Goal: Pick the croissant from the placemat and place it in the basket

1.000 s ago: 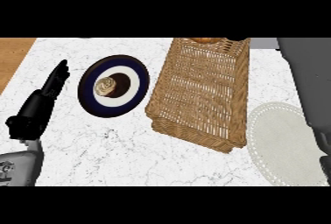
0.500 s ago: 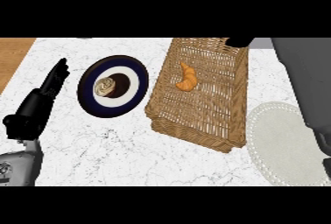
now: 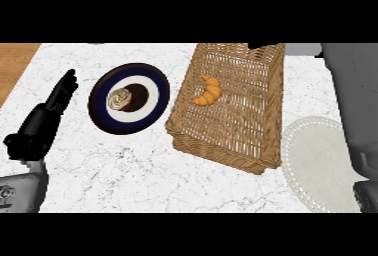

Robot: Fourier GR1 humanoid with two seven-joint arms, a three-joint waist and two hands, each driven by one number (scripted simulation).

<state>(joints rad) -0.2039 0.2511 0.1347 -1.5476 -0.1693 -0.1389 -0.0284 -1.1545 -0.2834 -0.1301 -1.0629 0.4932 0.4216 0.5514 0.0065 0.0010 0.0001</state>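
Golden-brown crescent croissant (image 3: 207, 90): lies inside the rectangular woven wicker basket (image 3: 236, 135), on its floor in the upper left part, free of any hand.

Wicker basket: sits tilted on the white marble table (image 3: 133, 170), between the plate and the placemat, touching neither so far as can be seen.

Round white lace-edged placemat (image 3: 317, 160): lies at the right, just beside the basket's lower right corner, nothing on it.

Round dark blue plate with a white ring (image 3: 129, 98): lies left of the basket and carries a swirled brown-and-cream pastry (image 3: 125, 98) at its middle.

Left robot hand (image 3: 46, 117): black, at the left edge of the table, fingers straight and pointing up, released, holding nothing, apart from the plate.

Right robot hand (image 3: 258, 45): only a dark tip shows at the top edge above the basket's far rim; whether it is released or clenched cannot be told.
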